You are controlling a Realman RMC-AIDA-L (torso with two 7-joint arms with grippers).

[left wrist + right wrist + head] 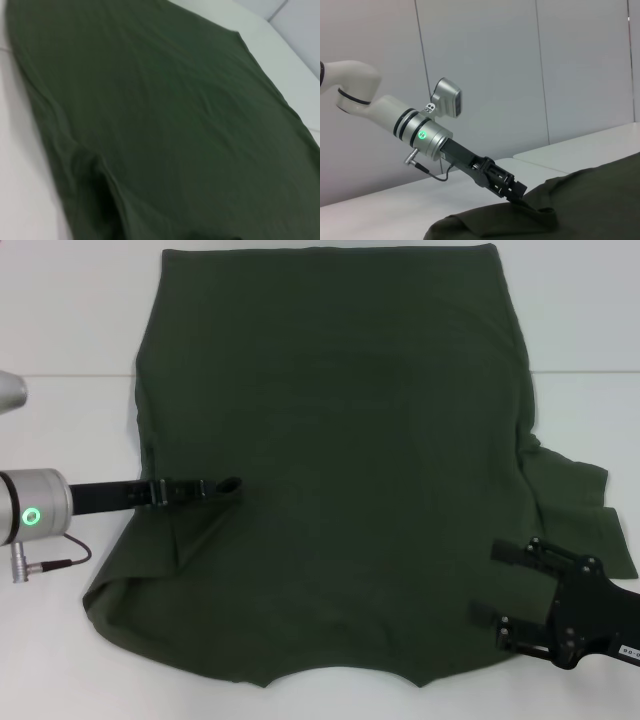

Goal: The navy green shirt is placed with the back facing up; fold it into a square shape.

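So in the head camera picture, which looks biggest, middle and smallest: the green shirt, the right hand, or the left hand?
1. The navy green shirt is by far the biggest, covering most of the table.
2. The right hand looks next, though it may just be nearer the camera.
3. The left hand looks smallest, thin, resting on the shirt.

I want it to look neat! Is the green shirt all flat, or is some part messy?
Not all flat. The navy green shirt has its left sleeve folded in, where the left gripper presses a raised ridge of cloth. Its right sleeve sticks out rumpled near the right gripper.
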